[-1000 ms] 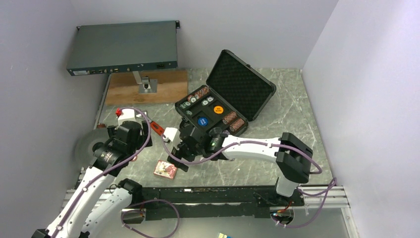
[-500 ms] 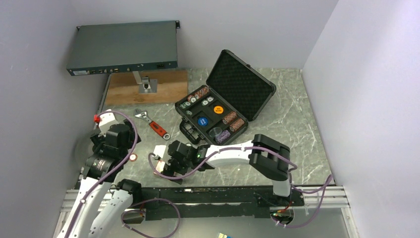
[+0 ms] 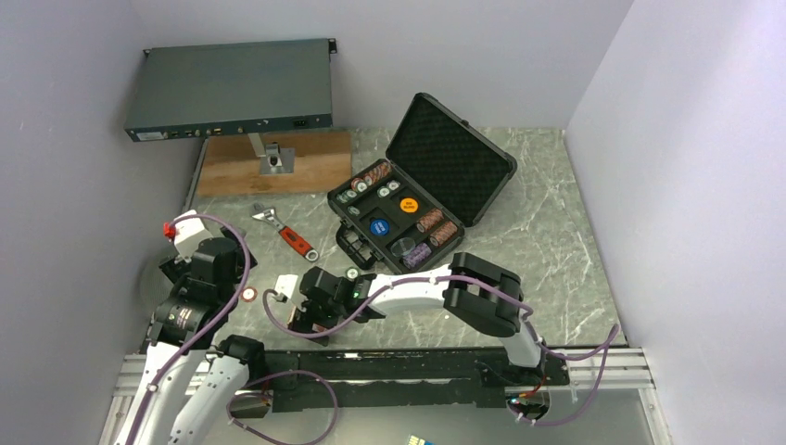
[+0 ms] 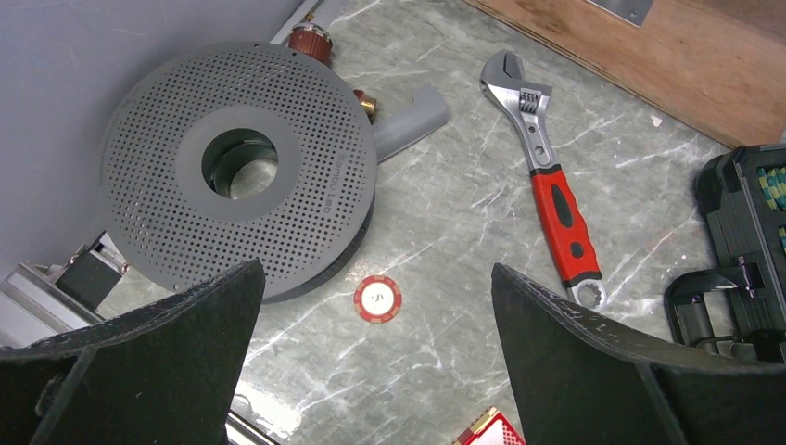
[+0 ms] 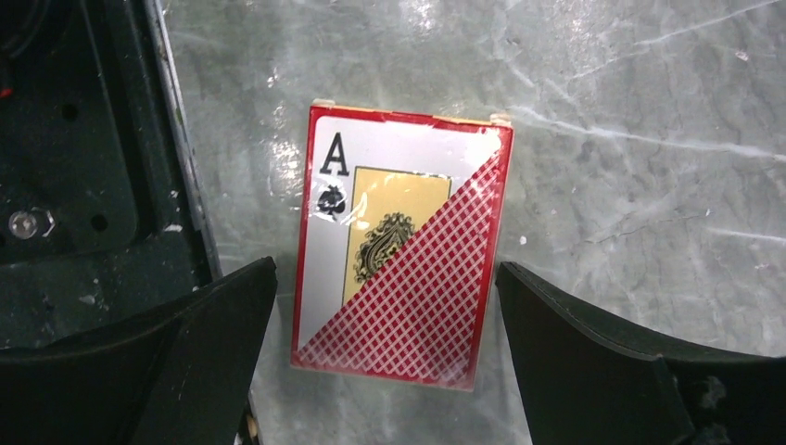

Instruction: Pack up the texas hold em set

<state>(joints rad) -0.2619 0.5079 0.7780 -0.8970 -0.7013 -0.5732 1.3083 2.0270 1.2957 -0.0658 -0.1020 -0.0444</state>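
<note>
Near the front edge of the marble table [image 5: 630, 139], the right gripper [image 5: 385, 297] is hovering directly over the red card deck [image 5: 400, 232]. Its fingers are spread wide either side of the deck's long edges, not touching it. The deck is lying flat, ace side up, just beside a dark rail [image 5: 83, 185]. The open black case [image 3: 451, 159] is sitting well apart, mid-table. For a clean grasp, the gripper should be lowering straight, centred, squeezing across the narrow width while clearing the rail. The left gripper [image 4: 377, 273] is hanging with fingers spread above a loose red chip [image 4: 377, 299].
</note>
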